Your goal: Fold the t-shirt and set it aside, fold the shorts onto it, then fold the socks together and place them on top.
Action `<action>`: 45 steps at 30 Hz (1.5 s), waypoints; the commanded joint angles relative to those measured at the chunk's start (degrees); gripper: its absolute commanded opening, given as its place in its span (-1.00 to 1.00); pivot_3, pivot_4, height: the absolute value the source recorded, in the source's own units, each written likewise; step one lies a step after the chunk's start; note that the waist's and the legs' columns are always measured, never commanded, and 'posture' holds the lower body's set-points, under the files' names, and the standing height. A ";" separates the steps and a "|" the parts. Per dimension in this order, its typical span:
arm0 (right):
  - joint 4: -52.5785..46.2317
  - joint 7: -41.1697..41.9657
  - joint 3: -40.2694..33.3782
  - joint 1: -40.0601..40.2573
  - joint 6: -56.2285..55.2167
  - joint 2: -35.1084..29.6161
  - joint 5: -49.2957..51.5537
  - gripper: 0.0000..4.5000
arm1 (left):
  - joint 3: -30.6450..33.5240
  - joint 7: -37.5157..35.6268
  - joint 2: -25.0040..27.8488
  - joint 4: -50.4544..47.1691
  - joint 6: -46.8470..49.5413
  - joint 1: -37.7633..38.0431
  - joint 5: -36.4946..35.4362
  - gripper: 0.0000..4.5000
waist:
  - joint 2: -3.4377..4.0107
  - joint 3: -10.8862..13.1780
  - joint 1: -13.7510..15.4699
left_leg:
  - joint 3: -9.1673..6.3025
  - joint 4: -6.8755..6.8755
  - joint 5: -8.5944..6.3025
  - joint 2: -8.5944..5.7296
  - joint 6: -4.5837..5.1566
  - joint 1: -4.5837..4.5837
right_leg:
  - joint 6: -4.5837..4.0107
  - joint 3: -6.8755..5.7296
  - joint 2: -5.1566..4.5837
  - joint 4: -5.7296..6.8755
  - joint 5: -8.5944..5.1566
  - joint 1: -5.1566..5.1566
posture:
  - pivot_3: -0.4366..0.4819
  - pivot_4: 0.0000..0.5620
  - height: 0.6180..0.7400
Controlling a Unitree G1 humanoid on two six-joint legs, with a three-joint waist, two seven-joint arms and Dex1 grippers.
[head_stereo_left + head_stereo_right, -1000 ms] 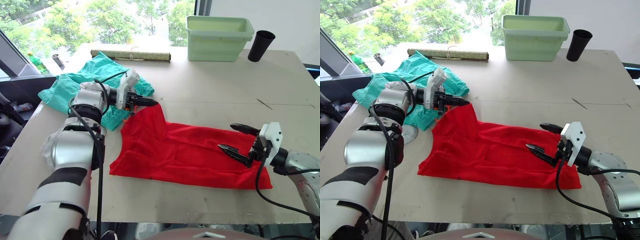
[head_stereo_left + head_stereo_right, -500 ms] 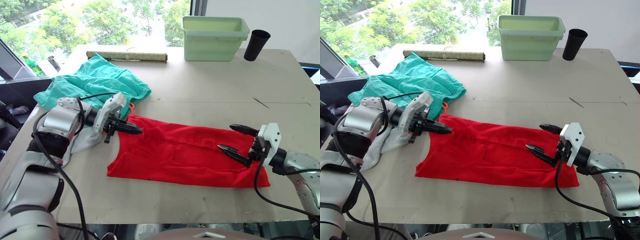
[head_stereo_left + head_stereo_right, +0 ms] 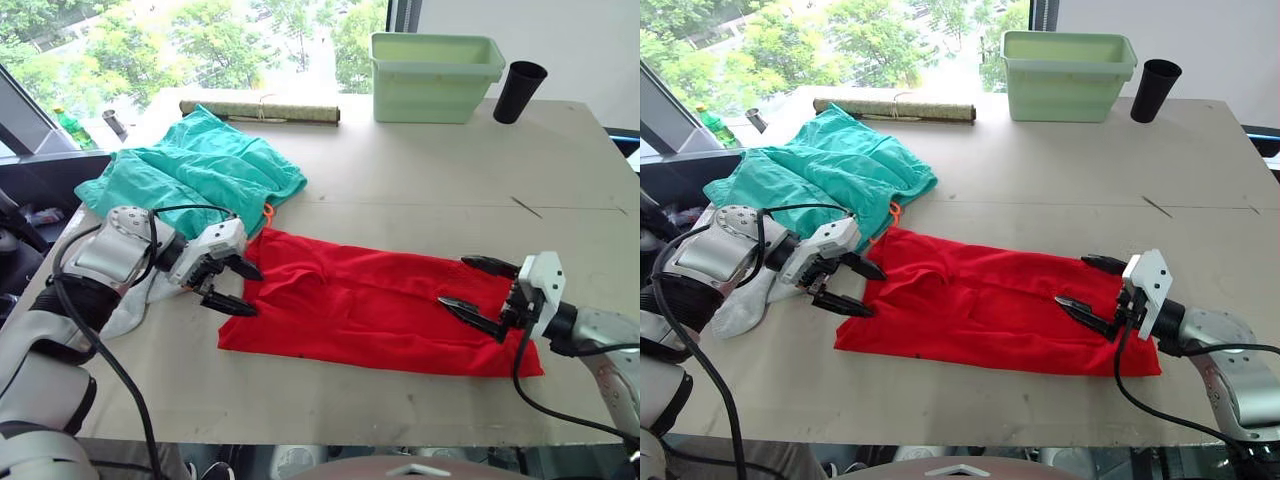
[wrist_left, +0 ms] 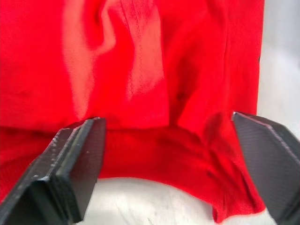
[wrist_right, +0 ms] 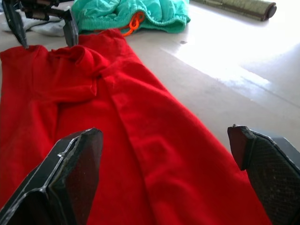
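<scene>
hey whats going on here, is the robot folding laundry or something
Yes, a humanoid robot is partway through folding a red t-shirt lying flat along the table. Its left gripper sits open at the shirt's left end, and its right gripper is open over the right end; neither holds cloth now. The teal shorts lie rumpled behind, and a grey sock waits by the left arm.

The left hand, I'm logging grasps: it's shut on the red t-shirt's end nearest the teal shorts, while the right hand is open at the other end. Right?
Not quite. The left hand is open, its fingers spread at the edge of the t-shirt, gripping nothing, as the left wrist view shows. That end does lie nearest the shorts, and the right hand is open at the other end.
</scene>
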 commanded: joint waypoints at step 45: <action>2.42 -1.67 -13.83 19.33 6.08 -8.88 -9.88 -1.00 | 12.90 13.06 -21.22 35.01 -32.63 -16.28 35.14 -0.94 | -0.06 -0.46 -0.18 | -0.01 0.00 -0.08 -0.01 0.12 0.03 | 0.01 -0.08 -0.02 -0.03 0.00 0.00 | -0.05 -0.47 0.95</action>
